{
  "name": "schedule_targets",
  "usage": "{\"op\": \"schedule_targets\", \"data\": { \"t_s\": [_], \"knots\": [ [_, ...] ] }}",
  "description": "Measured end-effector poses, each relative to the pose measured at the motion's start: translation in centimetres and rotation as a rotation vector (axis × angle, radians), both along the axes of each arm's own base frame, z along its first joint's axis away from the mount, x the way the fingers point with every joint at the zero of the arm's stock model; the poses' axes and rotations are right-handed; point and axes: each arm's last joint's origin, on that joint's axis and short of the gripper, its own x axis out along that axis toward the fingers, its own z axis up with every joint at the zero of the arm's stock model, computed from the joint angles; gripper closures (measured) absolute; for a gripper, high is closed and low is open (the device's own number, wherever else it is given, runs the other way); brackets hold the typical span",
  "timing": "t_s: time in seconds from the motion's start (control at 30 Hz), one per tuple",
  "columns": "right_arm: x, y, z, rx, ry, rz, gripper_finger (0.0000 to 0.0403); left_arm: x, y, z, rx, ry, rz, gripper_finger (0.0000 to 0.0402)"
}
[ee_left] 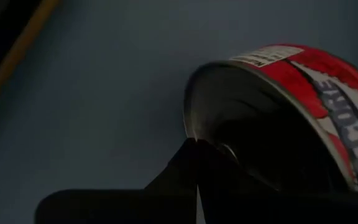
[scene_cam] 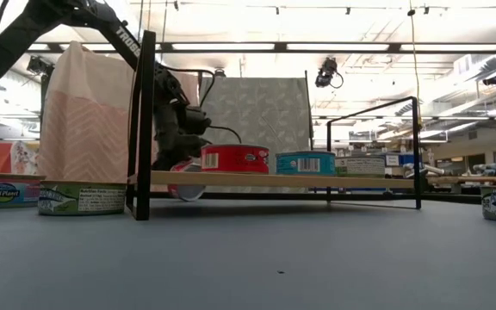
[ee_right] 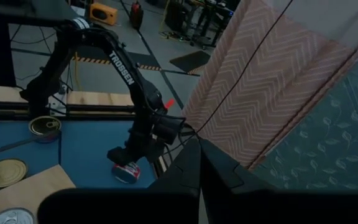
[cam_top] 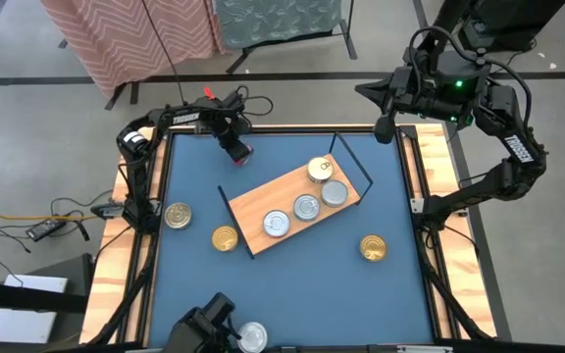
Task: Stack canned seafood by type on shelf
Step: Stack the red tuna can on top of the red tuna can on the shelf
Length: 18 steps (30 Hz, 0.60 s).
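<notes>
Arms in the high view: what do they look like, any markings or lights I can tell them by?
Both arms are dark, jointed links. The left arm bears white TROSSEN lettering, with a red tab near its wrist. The right arm bears the same lettering on one link, shows a green light near its wrist, and carries looping black cables.

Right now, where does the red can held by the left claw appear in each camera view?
High view: the red can lies under the left claw, beyond the shelf.
Low view: tilted can behind the shelf's left black frame.
Left wrist view: fills the right side, seen from its rim.
Right wrist view: small, low centre-left.
Shared landmark: the blue table.
</notes>
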Motion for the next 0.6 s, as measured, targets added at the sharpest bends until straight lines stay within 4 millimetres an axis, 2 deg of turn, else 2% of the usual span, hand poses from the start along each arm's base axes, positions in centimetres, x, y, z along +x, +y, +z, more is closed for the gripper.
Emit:
{"op": "schedule_targets", "data": {
  "t_s": [0.13,0.33,0.47,0.6],
  "knots": [
    [0.0,0.0,0.0,0.0,0.0,0.0,0.0391,0.0,0.9,1.3,0.043,-0.004,0.017,0.0396],
    [0.0,0.0,0.0,0.0,0.0,0.0,0.0391,0.3,2.8,4.9,0.128,-0.042,0.044,0.0396],
    [0.0,0.0,0.0,0.0,0.0,0.0,0.0391,0.4,3.0,6.6,0.138,-0.032,0.019,0.0393],
    [0.0,0.0,0.0,0.0,0.001,0.0,0.0391,0.6,2.3,8.3,0.099,-0.026,-0.054,0.0363]
  ]
}}
